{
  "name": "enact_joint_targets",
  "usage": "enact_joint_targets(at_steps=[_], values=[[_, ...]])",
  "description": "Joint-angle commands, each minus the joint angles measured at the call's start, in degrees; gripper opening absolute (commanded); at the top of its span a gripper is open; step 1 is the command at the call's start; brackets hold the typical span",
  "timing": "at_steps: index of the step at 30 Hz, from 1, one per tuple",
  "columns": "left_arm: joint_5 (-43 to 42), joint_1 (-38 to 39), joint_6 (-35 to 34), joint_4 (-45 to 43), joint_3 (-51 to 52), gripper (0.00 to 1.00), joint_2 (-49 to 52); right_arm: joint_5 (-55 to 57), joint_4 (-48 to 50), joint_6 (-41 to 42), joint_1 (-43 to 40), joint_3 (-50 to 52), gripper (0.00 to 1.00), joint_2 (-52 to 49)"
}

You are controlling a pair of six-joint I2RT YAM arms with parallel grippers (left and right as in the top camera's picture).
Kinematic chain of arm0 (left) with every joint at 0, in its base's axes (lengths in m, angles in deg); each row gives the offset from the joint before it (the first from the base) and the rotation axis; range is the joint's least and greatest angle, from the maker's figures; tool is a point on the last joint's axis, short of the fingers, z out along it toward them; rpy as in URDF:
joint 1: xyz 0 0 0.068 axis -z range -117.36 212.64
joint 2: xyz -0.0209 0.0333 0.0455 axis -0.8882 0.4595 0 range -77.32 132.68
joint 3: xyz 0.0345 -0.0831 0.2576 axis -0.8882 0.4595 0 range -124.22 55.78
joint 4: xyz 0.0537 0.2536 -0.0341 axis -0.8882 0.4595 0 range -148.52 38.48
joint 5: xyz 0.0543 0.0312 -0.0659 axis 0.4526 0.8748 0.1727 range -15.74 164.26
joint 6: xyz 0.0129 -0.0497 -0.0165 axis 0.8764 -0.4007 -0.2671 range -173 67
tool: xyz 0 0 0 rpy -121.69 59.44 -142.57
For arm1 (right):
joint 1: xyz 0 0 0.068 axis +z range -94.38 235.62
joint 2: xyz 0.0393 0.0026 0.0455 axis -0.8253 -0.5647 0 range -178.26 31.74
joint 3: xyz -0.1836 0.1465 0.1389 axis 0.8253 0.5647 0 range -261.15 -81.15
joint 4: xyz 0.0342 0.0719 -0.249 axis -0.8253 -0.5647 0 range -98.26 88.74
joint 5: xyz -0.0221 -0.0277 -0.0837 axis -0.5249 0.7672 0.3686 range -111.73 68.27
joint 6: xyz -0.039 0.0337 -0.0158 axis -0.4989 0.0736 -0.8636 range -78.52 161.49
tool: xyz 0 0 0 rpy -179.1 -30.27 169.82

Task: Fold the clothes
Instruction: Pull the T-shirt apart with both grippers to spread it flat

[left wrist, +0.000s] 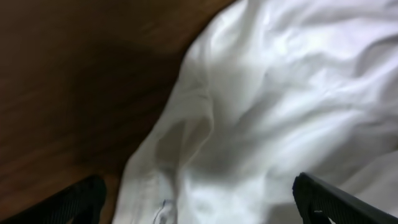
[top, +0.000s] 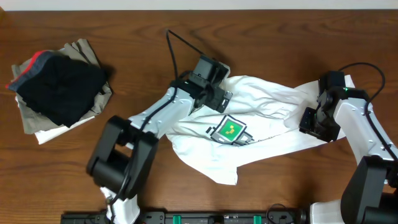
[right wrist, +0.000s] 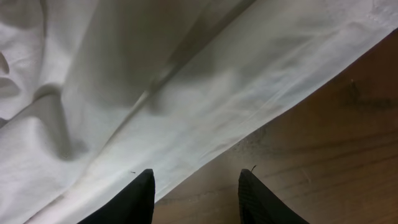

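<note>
The clothes (top: pixel 267 99) are one wrinkled white garment spread across the table's middle, with a small green graphic (top: pixel 227 129) on it. My left gripper (top: pixel 214 94) hangs over the garment's upper left part. In the left wrist view that gripper (left wrist: pixel 199 205) stands wide open, white cloth (left wrist: pixel 280 93) lying below it and nothing pinched. My right gripper (top: pixel 311 121) is at the garment's right end. In the right wrist view this gripper (right wrist: pixel 199 196) is open above the hem (right wrist: pixel 261 118), one finger over cloth, the other over bare wood.
At the far left lies a pile with a black garment (top: pixel 59 84) on a khaki-grey one (top: pixel 87 53). A black cable (top: pixel 177 53) runs from the left arm toward the table's back edge. Brown wood (top: pixel 280 37) surrounds the white cloth.
</note>
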Motion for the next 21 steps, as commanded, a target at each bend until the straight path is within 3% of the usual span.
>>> enact_joint_targets(at_steps=[1,10,14,16,17,18,21], values=[[-0.33,-0.11,1.95,-1.81,-1.09,0.98,2.97,-0.24,0.07,-0.72,-0.39,0.31,0.42,-0.15],[2.78,-0.11,2.49,-9.46,-1.07,0.94,7.58,-0.42,0.02,-1.14,-0.39,0.31,0.42,-0.15],[5.88,-0.11,2.49,-10.1,-1.07,0.64,8.22,-0.42,0.04,-1.14,-0.39,0.31,0.42,-0.15],[8.09,-0.35,2.49,-11.06,-1.2,0.32,7.96,-0.39,0.04,-1.16,-0.39,0.31,0.42,-0.15],[9.38,-0.66,2.45,-11.39,-1.55,0.2,7.67,-0.39,0.04,-1.14,-0.42,0.31,0.42,-0.15],[10.58,-0.98,2.43,-11.74,-2.01,0.15,7.5,-0.39,0.04,-1.14,-0.42,0.31,0.42,-0.15],[15.28,-2.64,2.19,-12.15,-4.55,0.12,6.86,-0.39,0.09,-1.14,-0.39,0.31,0.42,-0.15]])
